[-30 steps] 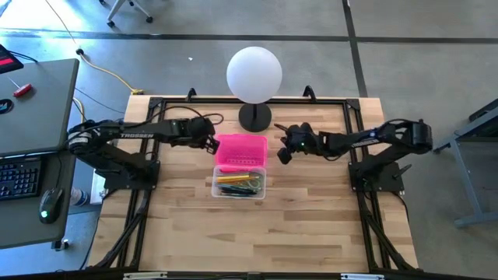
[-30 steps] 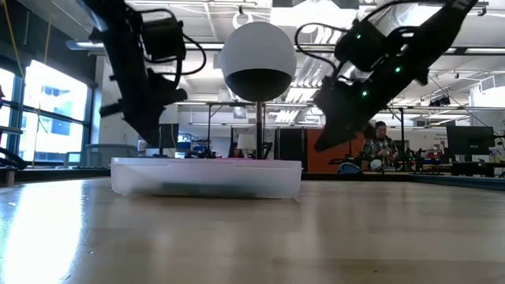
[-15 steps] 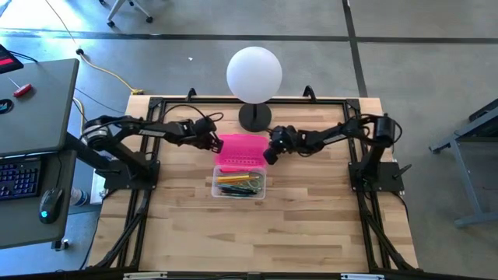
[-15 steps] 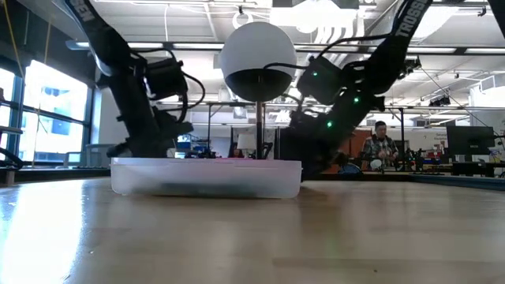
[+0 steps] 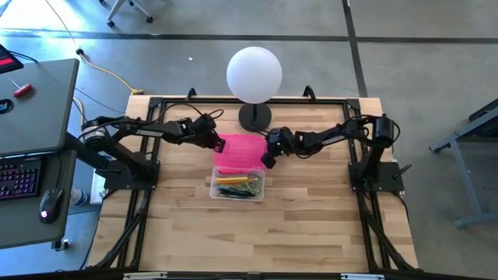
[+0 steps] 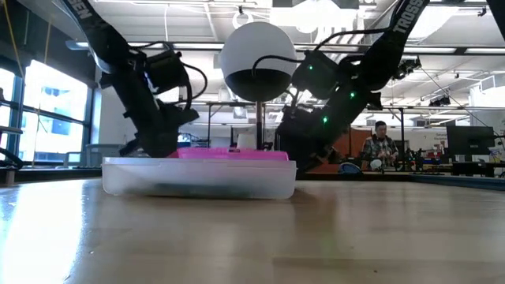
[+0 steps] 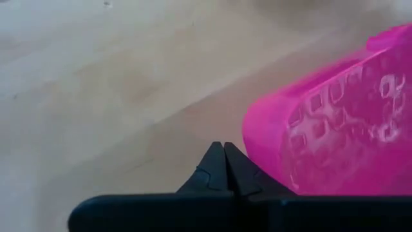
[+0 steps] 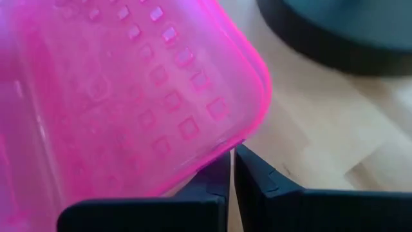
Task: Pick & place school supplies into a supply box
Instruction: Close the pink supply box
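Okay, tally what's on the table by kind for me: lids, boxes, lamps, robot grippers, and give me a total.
Pink lid: 1
Clear box holding pens and pencils: 1
Globe lamp: 1
Grippers: 2, left gripper and right gripper
Total: 5

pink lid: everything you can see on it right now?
The pink lid is bright, translucent-looking plastic, rectangular with rounded corners and a raised square grid texture. It lies behind the clear box, overlapping its rear edge; in the low view it shows above the box rim, roughly level. The left pincer meets its left edge with fingers shut; the right pincer is at its right corner, fingers closed at the rim. A firm grip isn't confirmable.
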Motion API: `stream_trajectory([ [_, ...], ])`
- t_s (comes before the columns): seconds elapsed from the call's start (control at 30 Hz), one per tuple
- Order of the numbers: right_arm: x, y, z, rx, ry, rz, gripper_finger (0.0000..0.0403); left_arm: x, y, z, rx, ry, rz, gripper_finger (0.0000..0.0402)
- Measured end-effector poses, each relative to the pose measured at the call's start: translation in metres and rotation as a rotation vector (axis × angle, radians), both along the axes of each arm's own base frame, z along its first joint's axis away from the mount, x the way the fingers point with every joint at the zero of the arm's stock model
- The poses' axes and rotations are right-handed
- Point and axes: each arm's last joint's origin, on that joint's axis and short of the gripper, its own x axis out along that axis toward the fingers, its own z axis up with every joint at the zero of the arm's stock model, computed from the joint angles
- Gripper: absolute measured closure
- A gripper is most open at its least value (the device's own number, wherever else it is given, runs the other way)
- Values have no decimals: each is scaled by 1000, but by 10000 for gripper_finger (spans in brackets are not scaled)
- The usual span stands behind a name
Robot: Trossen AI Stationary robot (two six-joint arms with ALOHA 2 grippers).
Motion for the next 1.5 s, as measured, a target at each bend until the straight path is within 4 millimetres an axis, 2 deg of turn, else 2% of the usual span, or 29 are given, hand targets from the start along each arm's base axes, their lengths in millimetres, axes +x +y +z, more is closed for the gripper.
stream_trajectory([
  [0.3,1,15,23,-69,-41,77,403,-4,-15,11,16,25,-42,384],
  [0.53,-2,35,43,-91,-66,157,403,-2,-33,19,75,36,-77,390],
  [0.67,0,49,45,-112,-77,212,403,3,-43,30,98,-23,-108,383],
  [0.83,3,66,47,-175,-82,253,403,5,-56,45,136,-81,-146,392],
  [1.0,5,78,48,-108,-129,307,403,1,-64,59,160,-136,-166,382],
  [1.13,1,78,46,-145,-69,228,403,-5,-74,73,166,-201,-197,392],
  [1.23,-6,71,40,-139,11,150,403,-10,-88,85,146,-267,-247,392],
  [1.33,-13,65,33,-68,93,125,403,-19,-110,93,99,-297,-313,391],
  [1.5,-18,61,29,-6,143,123,403,-35,-165,89,-34,-251,-405,392],
])
